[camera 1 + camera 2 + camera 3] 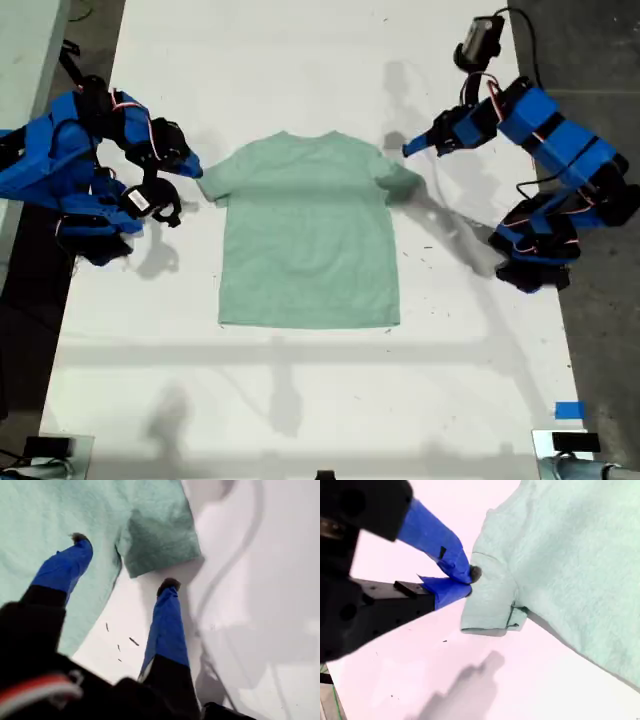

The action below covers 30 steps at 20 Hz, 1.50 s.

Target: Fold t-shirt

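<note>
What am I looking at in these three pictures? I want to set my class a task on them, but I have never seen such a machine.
These are two small blue robot arms at a white table, set to fold a pale green t-shirt that lies flat between them. One picture looks down from overhead. The other two come from cameras riding on each arm's gripper, its two-fingered hand. My first gripper is open, hovering over one sleeve, holding nothing. My second gripper has its fingers closed together at the edge of the other sleeve; whether it truly pinches the cloth is hard to tell.
</note>
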{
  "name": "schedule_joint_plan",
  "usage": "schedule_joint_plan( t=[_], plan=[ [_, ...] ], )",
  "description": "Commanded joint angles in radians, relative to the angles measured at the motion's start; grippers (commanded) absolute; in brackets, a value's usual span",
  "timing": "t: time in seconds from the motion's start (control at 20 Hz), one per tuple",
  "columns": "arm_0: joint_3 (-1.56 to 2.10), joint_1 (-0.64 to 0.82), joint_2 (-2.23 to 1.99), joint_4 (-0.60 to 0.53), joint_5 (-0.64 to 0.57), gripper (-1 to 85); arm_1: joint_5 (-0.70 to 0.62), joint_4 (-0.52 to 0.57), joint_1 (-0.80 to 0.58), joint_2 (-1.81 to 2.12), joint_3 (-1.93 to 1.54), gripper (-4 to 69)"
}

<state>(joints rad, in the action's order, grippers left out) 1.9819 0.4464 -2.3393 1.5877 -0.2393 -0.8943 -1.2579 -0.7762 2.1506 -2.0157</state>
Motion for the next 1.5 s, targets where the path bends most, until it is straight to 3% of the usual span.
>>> schedule_joint_plan(
  t=[0.0,0.35,0.75,0.9,1.05,1.25,1.45],
  plan=[
    [-0.002,0.006,0.0,-0.015,-0.006,0.0,-0.061,0.138,-0.026,-0.005,-0.091,33.3],
    [0.006,-0.006,0.0,-0.018,0.0,0.0,-0.173,0.356,-0.078,-0.11,-0.238,33.5],
    [0.015,-0.009,0.0,-0.017,0.002,0.0,-0.232,0.494,-0.094,-0.388,-0.183,30.8],
    [0.02,-0.003,0.0,-0.017,0.002,0.0,-0.247,0.476,-0.087,-0.449,-0.124,22.6],
    [0.021,0.0,0.002,-0.018,0.002,0.0,-0.253,0.454,-0.087,-0.479,-0.095,5.8],
    [0.023,-0.002,0.002,-0.02,0.002,0.0,-0.236,0.423,-0.092,-0.477,-0.091,-0.3],
    [0.031,-0.006,0.0,-0.02,0.002,0.0,-0.184,0.319,-0.098,-0.41,-0.069,-0.4]
  ],
)
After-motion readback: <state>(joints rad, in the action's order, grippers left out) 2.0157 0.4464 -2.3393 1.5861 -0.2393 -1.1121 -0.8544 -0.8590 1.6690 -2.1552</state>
